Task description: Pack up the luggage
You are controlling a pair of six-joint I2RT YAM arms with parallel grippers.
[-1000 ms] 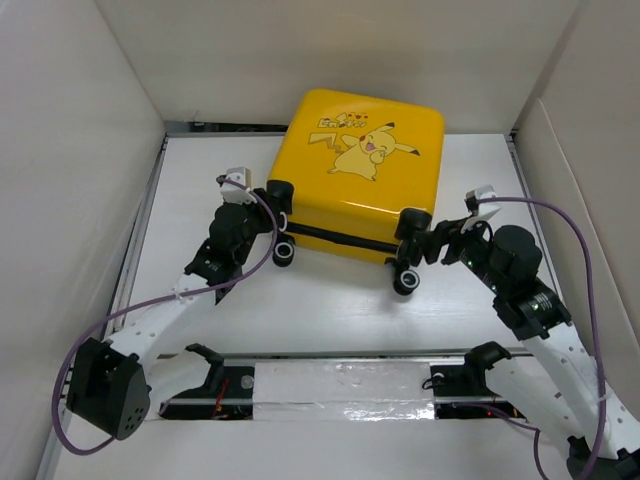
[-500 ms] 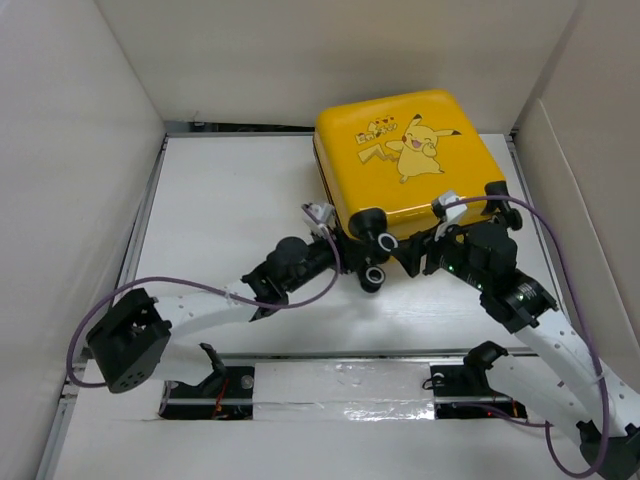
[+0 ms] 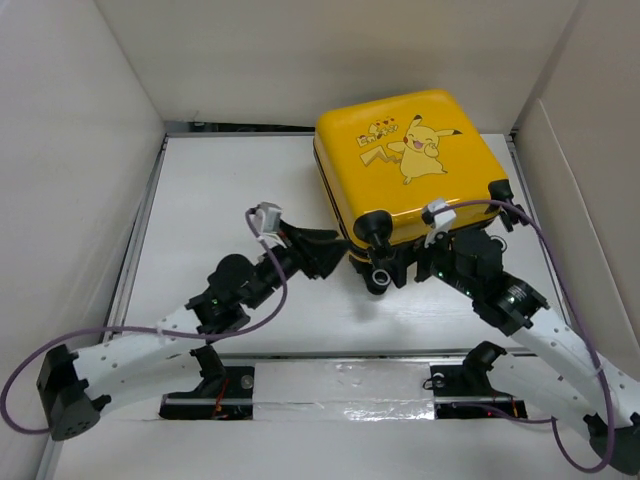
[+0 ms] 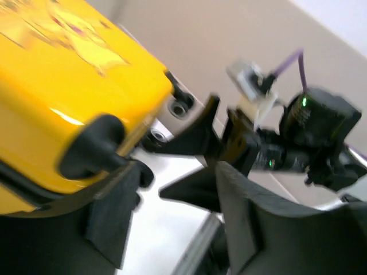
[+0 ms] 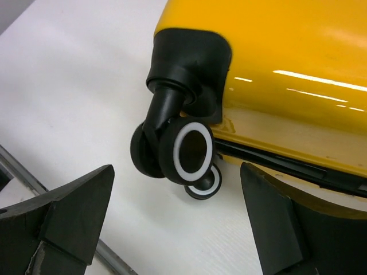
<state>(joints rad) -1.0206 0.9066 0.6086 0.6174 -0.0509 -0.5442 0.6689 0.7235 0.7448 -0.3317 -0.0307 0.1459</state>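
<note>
Left end effector [image 3: 335, 250] gapes beside the yellow suitcase [image 3: 410, 160] corner; right end effector [image 5: 176, 172], spread wide, straddles a black wheel [image 5: 192, 150]

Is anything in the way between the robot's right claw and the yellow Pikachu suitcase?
No, nothing visible is in the way. The right claw is wide open, right at the wheeled end of the bright-yellow hard-shell suitcase. Only bare white table lies between its fingers and the nearest black wheel.
</note>
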